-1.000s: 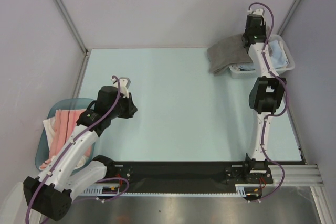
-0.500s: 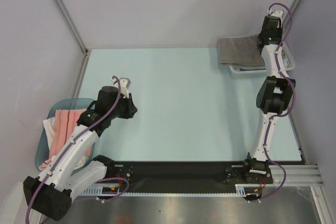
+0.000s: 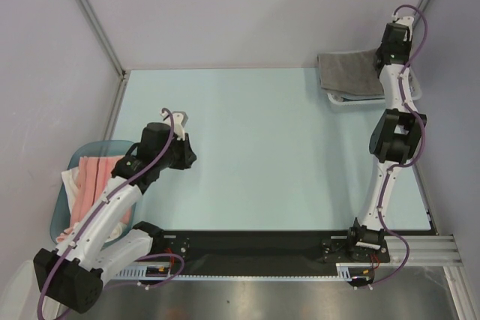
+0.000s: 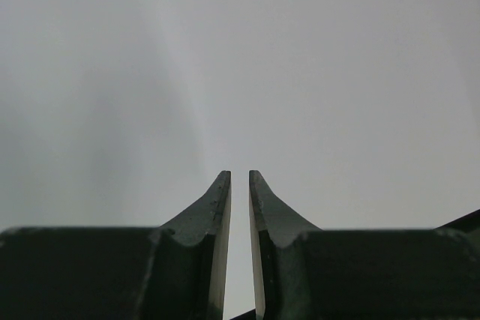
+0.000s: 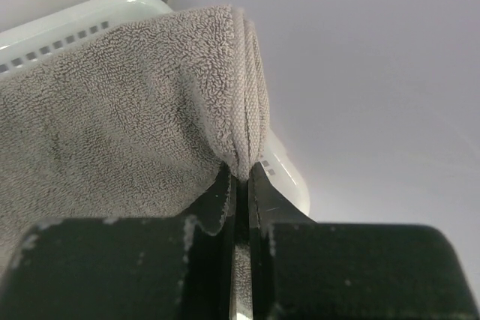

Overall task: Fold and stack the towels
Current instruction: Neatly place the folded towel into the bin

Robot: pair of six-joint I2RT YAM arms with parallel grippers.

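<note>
Moved sideways at upper right, grey towel (image 3: 346, 71) hangs clamped in right gripper (image 5: 241, 177) over white basket (image 3: 339, 100); left gripper (image 4: 240, 185) near-closed, empty; pink towel (image 3: 94, 177) in teal tub (image 3: 58, 215).

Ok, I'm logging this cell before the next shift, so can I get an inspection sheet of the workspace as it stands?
Surface: pale blue table, arms bolted at its near edge.
Job's things: grey towel lifted over the white mesh basket; salmon-pink towel and white towel in the teal tub.
Clutter: nothing seen.
Grippers: right gripper shut on the grey towel's folded edge; left gripper shut, holding nothing.
Cables: purple cables run along both arms, no snag seen.
Surroundings: lavender walls, metal frame posts.
</note>
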